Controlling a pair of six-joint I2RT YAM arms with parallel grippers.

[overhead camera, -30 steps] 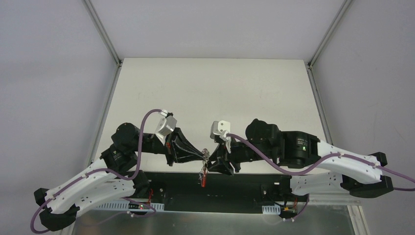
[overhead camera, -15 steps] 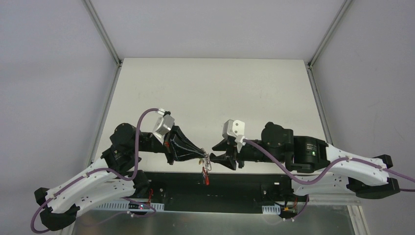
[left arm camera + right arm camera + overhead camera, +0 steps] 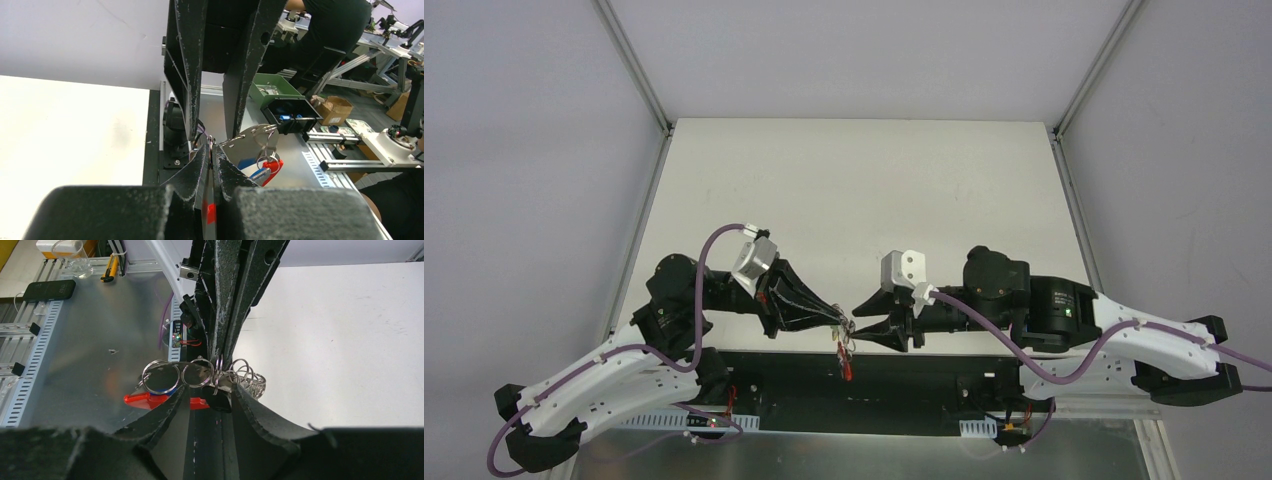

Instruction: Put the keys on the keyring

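Left hand (image 3: 842,321) comes in from 9 o'clock, right hand (image 3: 858,320) from 3 o'clock. The tips nearly meet above the near edge of the bench (image 3: 854,190), at its 6 o'clock side. Left hand is clamped fully closed on the keyring (image 3: 210,143), a thin wire loop seen edge-on between its tips. Right hand's jaws are part-way apart and straddle the bunch, clamped on nothing I can see. The keys (image 3: 845,350) hang in a cluster at 6 o'clock below the left tips, off the bench surface. In the right wrist view, the black-headed key (image 3: 218,399) sits in the gap between the right fingers. A red piece (image 3: 142,399) and a blue-rimmed ring (image 3: 160,385) are at its 9 o'clock.
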